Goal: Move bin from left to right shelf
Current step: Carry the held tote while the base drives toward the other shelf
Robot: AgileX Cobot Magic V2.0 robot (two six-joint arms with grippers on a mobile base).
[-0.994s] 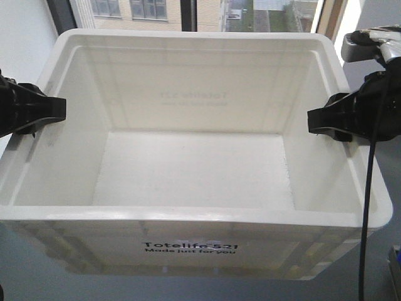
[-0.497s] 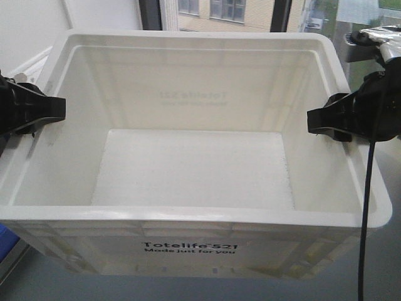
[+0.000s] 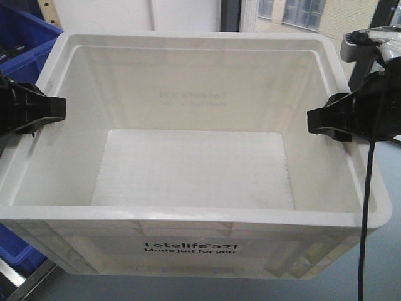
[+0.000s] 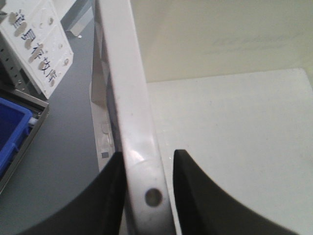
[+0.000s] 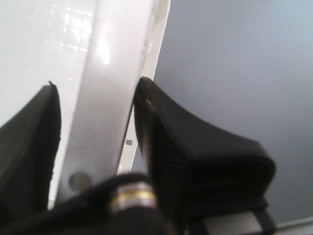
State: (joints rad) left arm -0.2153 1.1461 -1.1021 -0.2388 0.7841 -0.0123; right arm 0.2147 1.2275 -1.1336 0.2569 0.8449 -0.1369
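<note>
- The bin point(image 3: 188, 81) fills the front-facing view. It is a white tote with a ribbed rim and black "Totelife 521 Made just for you" print on its near wall.
- Its top is open and nothing lies inside. Only the bare, lightly textured floor and smooth walls show, with the far wall's print reading through in reverse.
- It sits straight ahead of the camera, spanned between the two arms and caught by its left and right rims. Whether its base rests on anything cannot be told.
- An upper blue tote point(image 3: 22, 41) stands behind the bin's far left corner, and a lower blue tote point(image 3: 14, 251) shows under its near left corner. What they hold is hidden.
- The left gripper point(image 4: 146, 193) straddles the left rim, one of its black fingers point(image 4: 100, 200) on the outer face and the other inside the bin. They are closed in against the rim on both sides, just by a small round hole in it.
- The right gripper point(image 5: 95, 142) grips the right rim the same way. Its ribbed fingers point(image 5: 195, 161) are pressed to the rim's inner and outer faces.
- A black cable point(image 3: 365, 213) hangs from the right arm down past the bin's right wall.
- In the left wrist view a white labelled panel point(image 4: 34, 44) stands beyond the bin, apart from it.
</note>
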